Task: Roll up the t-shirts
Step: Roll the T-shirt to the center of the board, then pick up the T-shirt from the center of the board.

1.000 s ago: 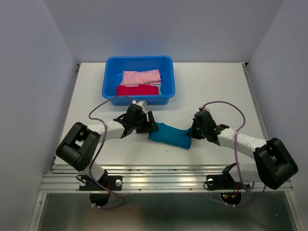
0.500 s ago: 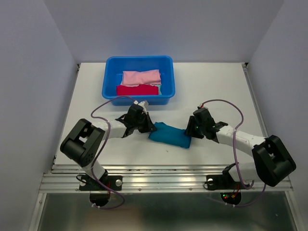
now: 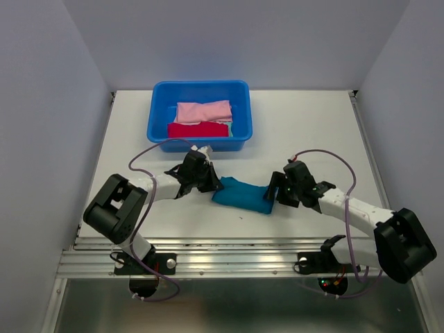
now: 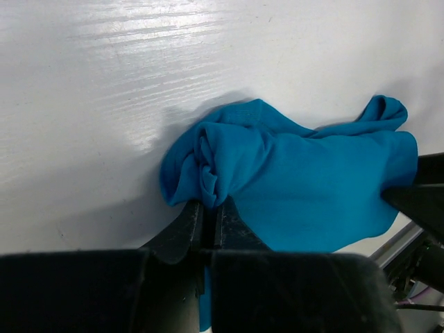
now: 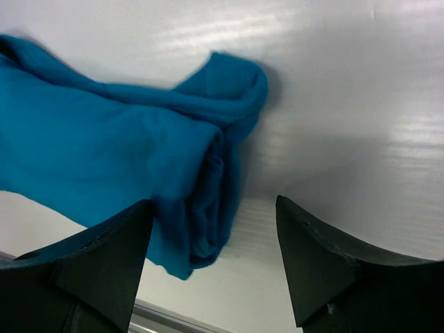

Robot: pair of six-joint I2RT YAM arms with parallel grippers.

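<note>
A teal-blue t-shirt [image 3: 241, 195] lies bunched into a short roll on the white table between my two arms. My left gripper [image 3: 214, 182] is at its left end. In the left wrist view the left gripper [image 4: 208, 208] is shut on a fold of the teal t-shirt [image 4: 305, 180]. My right gripper [image 3: 272, 195] sits at the roll's right end. In the right wrist view the right gripper [image 5: 214, 205] is open, its fingers straddling the end of the teal t-shirt [image 5: 104, 146] without pinching it. Pink [image 3: 202, 111] and red [image 3: 198, 130] folded t-shirts lie in the tub.
A rigid bright-blue plastic tub [image 3: 158, 118] stands at the back, just beyond the left gripper. Cables loop over both forearms. The table's near edge with its metal rail [image 3: 236, 260] runs just in front of the roll.
The left gripper has shut on the left end of the teal t-shirt. The right gripper has opened, let go of the right end and drawn back slightly to the right.
</note>
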